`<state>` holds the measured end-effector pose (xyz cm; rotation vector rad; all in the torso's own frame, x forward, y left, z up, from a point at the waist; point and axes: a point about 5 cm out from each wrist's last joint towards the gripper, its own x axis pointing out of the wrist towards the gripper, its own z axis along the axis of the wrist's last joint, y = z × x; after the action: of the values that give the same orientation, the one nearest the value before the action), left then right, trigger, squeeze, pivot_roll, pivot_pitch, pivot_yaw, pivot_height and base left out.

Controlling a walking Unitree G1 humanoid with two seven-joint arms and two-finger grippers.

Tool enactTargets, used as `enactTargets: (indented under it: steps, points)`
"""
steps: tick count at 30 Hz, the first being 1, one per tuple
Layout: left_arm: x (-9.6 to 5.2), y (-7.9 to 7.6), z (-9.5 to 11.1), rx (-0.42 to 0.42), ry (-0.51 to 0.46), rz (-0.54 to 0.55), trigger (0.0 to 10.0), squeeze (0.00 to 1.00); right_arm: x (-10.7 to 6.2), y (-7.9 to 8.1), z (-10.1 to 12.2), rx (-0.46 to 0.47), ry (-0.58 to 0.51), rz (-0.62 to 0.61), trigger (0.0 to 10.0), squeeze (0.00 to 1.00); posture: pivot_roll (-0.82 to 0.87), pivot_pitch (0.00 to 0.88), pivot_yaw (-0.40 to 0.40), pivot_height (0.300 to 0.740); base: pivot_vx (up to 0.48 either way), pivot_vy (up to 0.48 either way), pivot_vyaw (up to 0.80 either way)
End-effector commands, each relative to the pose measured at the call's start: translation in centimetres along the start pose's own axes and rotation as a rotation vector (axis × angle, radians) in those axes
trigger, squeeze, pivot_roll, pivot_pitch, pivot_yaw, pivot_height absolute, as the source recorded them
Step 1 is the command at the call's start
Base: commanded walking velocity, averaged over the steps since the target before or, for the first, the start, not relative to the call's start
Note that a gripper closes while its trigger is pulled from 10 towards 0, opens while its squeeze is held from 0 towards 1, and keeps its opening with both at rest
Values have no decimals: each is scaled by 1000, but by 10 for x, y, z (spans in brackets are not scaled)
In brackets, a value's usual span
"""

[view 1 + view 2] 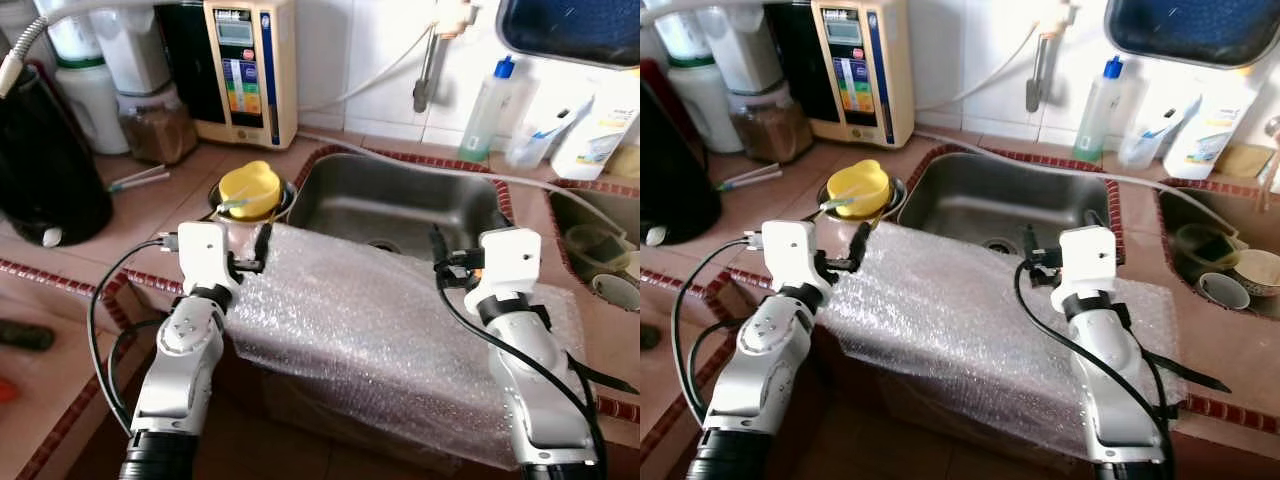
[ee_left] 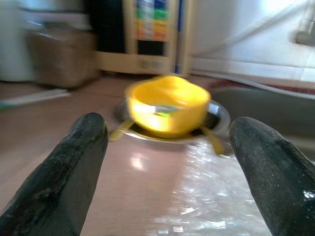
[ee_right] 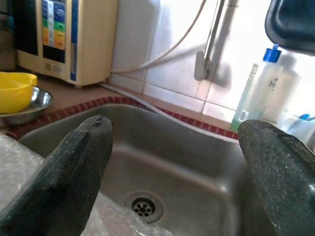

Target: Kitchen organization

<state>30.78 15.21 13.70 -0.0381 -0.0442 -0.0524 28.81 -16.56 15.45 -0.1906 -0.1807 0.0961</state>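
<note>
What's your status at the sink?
Left gripper open, facing yellow bowl. Right gripper open over sink. Bubble wrap draped across front edge.

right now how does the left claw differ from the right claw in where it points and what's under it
The left claw points at the yellow plastic bowl sitting in a shallow steel dish on the counter; the right claw points across the stainless steel sink, toward its far side. The left sits at the bubble wrap sheet's corner, the right over its sink-side edge. Both are open and hold nothing.
</note>
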Motion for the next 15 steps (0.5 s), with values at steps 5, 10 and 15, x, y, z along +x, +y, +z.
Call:
enactTargets:
  steps: [5,10,15]
  points:
    - [3,-1,5,19,-20,2,10000,0,1,-2,6,2,-26,-12,10000,0,-2,0,27,740,0,0,0]
    - [3,1,13,18,-62,1,10000,0,2,-2,8,3,-35,-11,10000,0,0,0,26,740,0,0,0]
    - [1,2,16,14,-75,-10,10000,0,2,-2,9,-1,-43,-6,10000,0,2,0,24,740,0,0,0]
